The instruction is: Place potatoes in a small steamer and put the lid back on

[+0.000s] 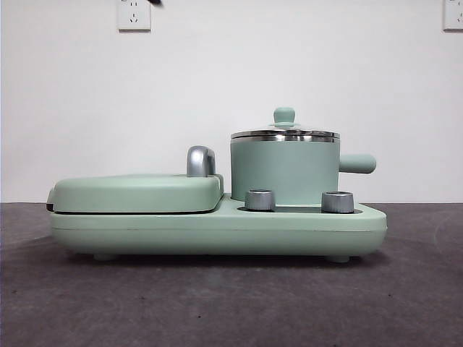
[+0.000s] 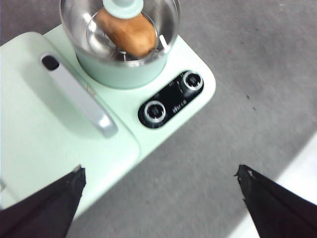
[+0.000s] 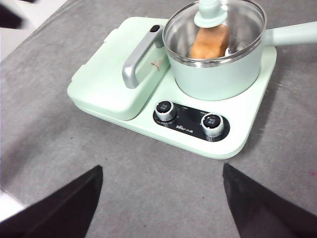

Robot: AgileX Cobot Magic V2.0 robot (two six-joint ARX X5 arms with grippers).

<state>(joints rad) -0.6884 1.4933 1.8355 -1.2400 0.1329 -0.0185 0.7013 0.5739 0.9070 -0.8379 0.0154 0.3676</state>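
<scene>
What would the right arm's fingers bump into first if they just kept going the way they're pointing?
Probably bare table first: the open right gripper looks down at grey surface just short of the cooker base. If it travels flatter than it seems, the two dials come first. Depth is hard to judge.

Steamer [image 3: 218,74] matt mint, polished steel rim; lid [image 3: 214,29] clear glass; tabletop [image 3: 148,188] grey, rough.
</scene>
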